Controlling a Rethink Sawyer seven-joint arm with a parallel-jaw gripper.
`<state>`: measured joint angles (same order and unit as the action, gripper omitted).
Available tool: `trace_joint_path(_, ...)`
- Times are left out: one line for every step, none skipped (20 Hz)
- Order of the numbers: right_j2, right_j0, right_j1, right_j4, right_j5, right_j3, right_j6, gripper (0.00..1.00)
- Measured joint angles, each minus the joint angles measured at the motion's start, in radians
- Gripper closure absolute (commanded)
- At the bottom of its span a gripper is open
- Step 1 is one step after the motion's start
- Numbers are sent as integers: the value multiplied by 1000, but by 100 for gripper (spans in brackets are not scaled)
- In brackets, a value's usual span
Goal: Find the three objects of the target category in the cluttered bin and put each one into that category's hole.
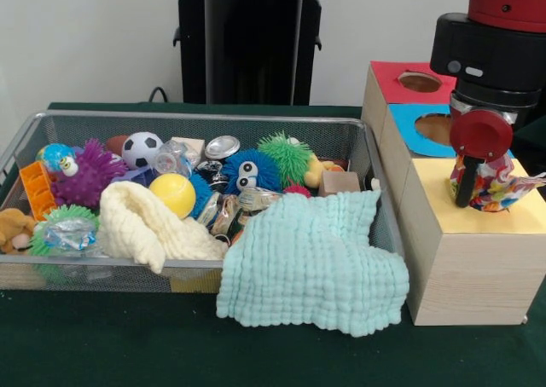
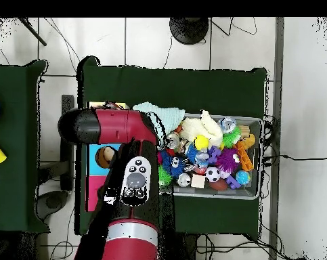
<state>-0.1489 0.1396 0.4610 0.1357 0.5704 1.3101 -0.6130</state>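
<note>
My gripper hangs over the yellow-topped wooden box at the right. It is shut on a white polka-dot fabric piece, which bunches around the fingers and rests on the yellow top. The fabric and gripper hide the hole in that box. The silver wire mesh bin stands to the left, full of toys. No other polka-dot piece shows in it. In the overhead view my arm covers the gripper and most of the boxes; the bin lies to its right.
A mint-green waffle cloth drapes over the bin's front right corner onto the table. A cream fluffy cloth lies in the bin among balls and spiky toys. Blue-topped and red-topped boxes stand behind the yellow one.
</note>
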Motion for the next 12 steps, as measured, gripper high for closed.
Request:
trace_joint_path(0, 0, 0, 0, 0, 0, 0, 100)
trace_joint_path(0, 0, 0, 2, 0, 0, 0, 100)
trace_joint_path(0, 0, 0, 2, 0, 0, 0, 100)
trace_joint_path(0, 0, 0, 3, 2, 0, 0, 100)
trace_joint_path(0, 0, 0, 3, 3, 0, 0, 100)
trace_joint_path(0, 0, 1, 5, 4, 0, 0, 100)
trace_joint_path(0, -1, 1, 6, 6, 0, 0, 100)
trace_joint_path(0, -1, 2, 7, 8, 1, 0, 100)
trace_joint_path(0, -1, 2, 8, 10, 1, 0, 100)
trace_joint_path(0, -1, 5, 14, 25, 4, 0, 100)
trace_joint_path(0, -1, 6, 16, 30, 4, 0, 100)
trace_joint_path(0, -1, 8, 20, 43, 6, 0, 100)
